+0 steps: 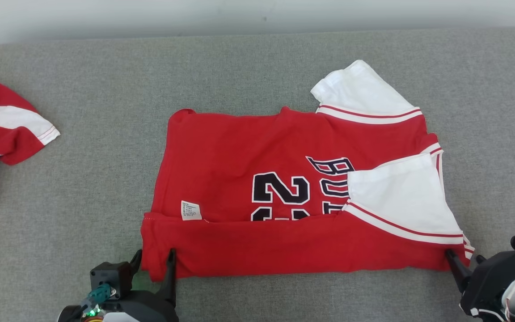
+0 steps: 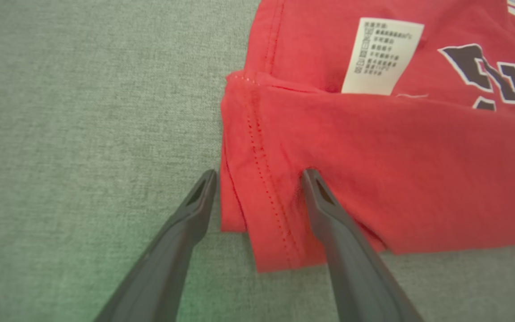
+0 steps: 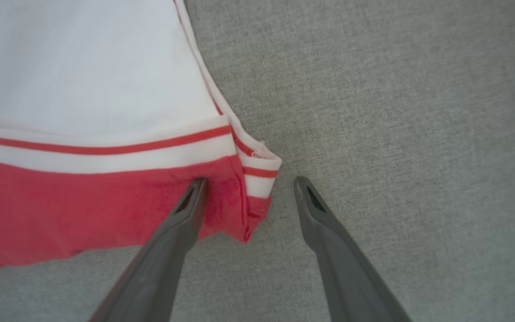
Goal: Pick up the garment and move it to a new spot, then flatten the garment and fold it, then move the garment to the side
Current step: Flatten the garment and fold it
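Observation:
A red jersey (image 1: 284, 179) with white sleeves and black lettering lies spread on the grey padded surface (image 1: 83, 188), its near edge folded up into a strip. My left gripper (image 1: 154, 255) is open at the jersey's near left corner (image 2: 262, 214), one finger on the bare surface and the other on the red cloth. My right gripper (image 1: 463, 256) is open at the near right corner (image 3: 248, 201), below the white sleeve (image 3: 83, 67). Its left finger rests on the red hem and its right finger (image 3: 311, 201) is over bare surface.
A second red and white garment (image 1: 2, 134) lies crumpled at the far left edge. A white care label (image 2: 382, 56) shows on the jersey near the left corner. A pale wall (image 1: 257, 13) runs behind the surface.

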{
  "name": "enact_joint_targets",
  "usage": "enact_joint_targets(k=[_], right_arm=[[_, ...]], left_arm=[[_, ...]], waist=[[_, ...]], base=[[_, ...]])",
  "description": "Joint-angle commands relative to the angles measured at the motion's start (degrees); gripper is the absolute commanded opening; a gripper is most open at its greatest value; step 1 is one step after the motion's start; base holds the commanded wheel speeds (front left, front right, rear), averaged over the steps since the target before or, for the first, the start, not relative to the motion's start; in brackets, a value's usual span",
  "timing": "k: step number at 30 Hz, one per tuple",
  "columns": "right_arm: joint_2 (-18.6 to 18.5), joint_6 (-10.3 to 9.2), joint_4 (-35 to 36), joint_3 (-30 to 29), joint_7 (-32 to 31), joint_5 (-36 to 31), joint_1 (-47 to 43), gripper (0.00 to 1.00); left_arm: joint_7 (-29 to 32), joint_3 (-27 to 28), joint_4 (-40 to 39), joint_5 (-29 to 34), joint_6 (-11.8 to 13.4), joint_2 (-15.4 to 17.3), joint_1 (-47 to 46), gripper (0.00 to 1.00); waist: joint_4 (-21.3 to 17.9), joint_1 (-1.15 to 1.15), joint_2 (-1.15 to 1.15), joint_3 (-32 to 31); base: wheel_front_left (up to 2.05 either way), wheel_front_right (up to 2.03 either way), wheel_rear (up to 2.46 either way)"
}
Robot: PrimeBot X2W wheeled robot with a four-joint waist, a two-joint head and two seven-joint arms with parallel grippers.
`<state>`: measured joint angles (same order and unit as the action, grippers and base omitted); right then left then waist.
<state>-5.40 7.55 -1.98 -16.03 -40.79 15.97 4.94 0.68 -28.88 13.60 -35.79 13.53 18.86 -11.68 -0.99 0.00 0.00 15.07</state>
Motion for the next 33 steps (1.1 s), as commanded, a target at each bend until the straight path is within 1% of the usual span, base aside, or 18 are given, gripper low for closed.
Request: enact_joint_targets(k=[1,2,3,4,5,6,7,9,11,16,24,29,33], right_arm=[[0.35,-0.14,-1.13,0.07,0.18,-0.69,0.86,1.0],[0.46,-0.14,-1.93,0.12,0.25,-0.83,1.23,1.0],[0.63,-0.14,-2.66,0.17,0.01,-0.86,1.41,1.0],[0.76,-0.14,-3.18,0.18,-0.11,-0.92,1.54,1.0],[0.89,-0.14,-3.83,-0.06,-0.19,-1.03,1.59,1.0],[1.0,-0.14,-4.36,0.29,-0.46,-0.91,1.64,1.0],[1.1,-0.14,-4.93,0.36,-0.9,-0.6,1.6,0.94],[1.09,-0.14,-5.34,1.03,-1.08,-0.11,1.56,0.0],[0.93,-0.14,-5.58,1.46,-1.7,0.49,0.76,0.0],[-0.11,-0.15,-2.38,-0.47,-1.76,1.55,-1.68,0.0],[1.4,-0.15,5.76,-4.04,-5.58,2.04,-7.98,0.0],[2.02,-0.15,6.7,-4.61,-5.93,1.72,-9.74,0.0],[2.24,-0.15,6.33,-4.83,-5.92,1.7,-10.16,0.0]], left_arm=[[1.05,-0.41,0.99,-0.14,-0.3,-0.02,-0.45,1.0],[1.31,-0.58,1.13,-0.24,-0.37,-0.14,-0.68,0.99],[1.84,-0.88,1.21,-0.36,-0.56,-0.25,-0.78,0.83],[2.24,-1.15,1.24,-0.53,-0.7,-0.36,-0.79,0.45],[2.58,-1.33,1.26,-0.65,-0.78,-0.43,-0.75,0.3],[2.72,-1.47,1.27,-0.84,-0.87,-0.48,-0.64,0.07],[3.05,-1.6,1.34,-1.17,-1.08,-0.51,-0.44,0.0],[3.48,-1.76,1.61,-1.46,-1.26,-0.36,-0.11,0.0],[3.59,-1.82,1.71,-1.72,-1.35,-0.08,0.42,0.0],[4.05,-1.65,1.03,-2.44,-1.31,0.33,2.28,0.0],[4.48,-1.21,-1.76,-3.91,0.07,1.5,6.67,0.0],[5.14,-1.36,-4.45,-4.56,1.3,1.88,9.45,0.0],[5.78,-1.55,-5.72,-5.09,1.73,1.95,10.38,0.0]], waist=[[0.14,0.0,0.0,0.38],[0.17,0.0,0.0,0.49],[0.19,0.0,0.0,0.55],[0.22,0.0,0.0,0.58],[0.27,0.0,0.0,0.61],[0.32,0.0,0.0,0.6],[0.34,0.0,0.0,0.55],[0.35,0.0,0.0,0.39],[0.39,0.0,0.0,0.04],[0.75,0.0,0.0,-1.33],[0.42,0.0,0.0,-3.59],[0.08,0.0,0.0,-4.1],[0.19,0.0,0.0,-4.26]], base=[[0.0,0.0,0.0],[0.0,0.0,0.0],[0.0,0.0,0.0],[0.0,0.0,0.0],[0.0,0.0,0.0],[0.0,0.0,0.0],[0.0,0.0,0.0],[0.0,0.0,0.0],[0.0,0.0,0.0],[0.0,0.0,0.0],[0.0,0.0,0.0],[0.0,0.0,0.0],[0.0,0.0,0.0]])
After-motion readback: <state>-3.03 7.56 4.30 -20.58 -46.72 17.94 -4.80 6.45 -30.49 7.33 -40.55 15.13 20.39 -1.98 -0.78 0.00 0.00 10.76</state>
